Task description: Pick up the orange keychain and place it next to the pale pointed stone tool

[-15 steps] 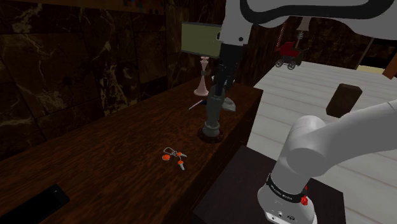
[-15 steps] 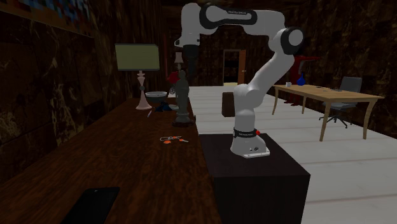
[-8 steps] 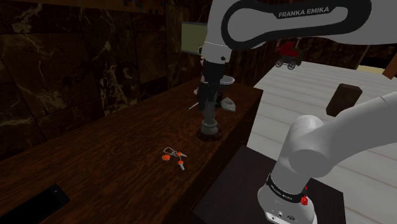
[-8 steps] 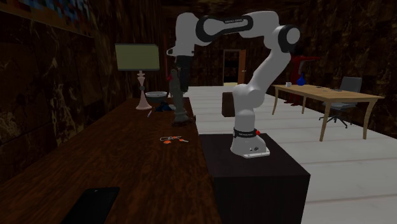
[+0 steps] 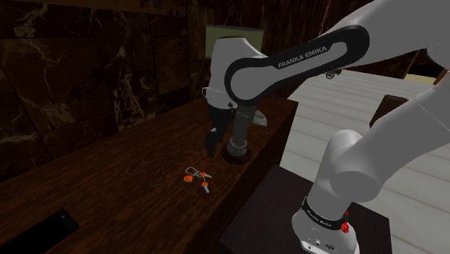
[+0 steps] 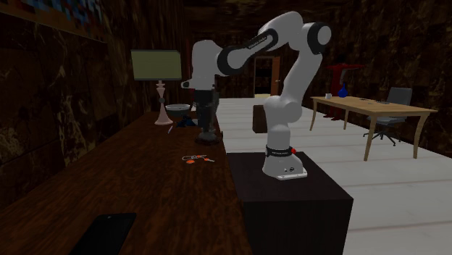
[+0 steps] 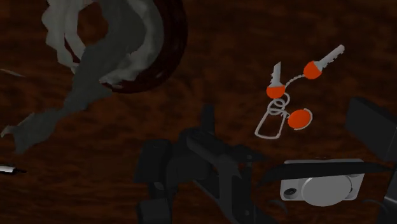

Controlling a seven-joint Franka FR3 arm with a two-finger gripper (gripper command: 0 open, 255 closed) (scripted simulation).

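On the counter [image 5: 108, 180], the keychain [image 5: 196, 176] lies near the stand-side edge, the statue [image 5: 239, 149] behind it, the lamp [image 6: 156, 72] farther back.

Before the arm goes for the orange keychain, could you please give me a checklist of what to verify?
1. Orange keychain lying free on the wooden table: ok.
2. Gripper centred over the keychain: not ok. It hangs nearer the dark statuette, and the wrist view has the keychain off to one side of it.
3. Gripper apart from the statuette: cannot tell. They look very close in the shoulder view.
4. Pale pointed stone tool located: ok. It lies on the table beyond the statuette, towards the lamp.
5. Bare spot beside the tool: cannot tell.
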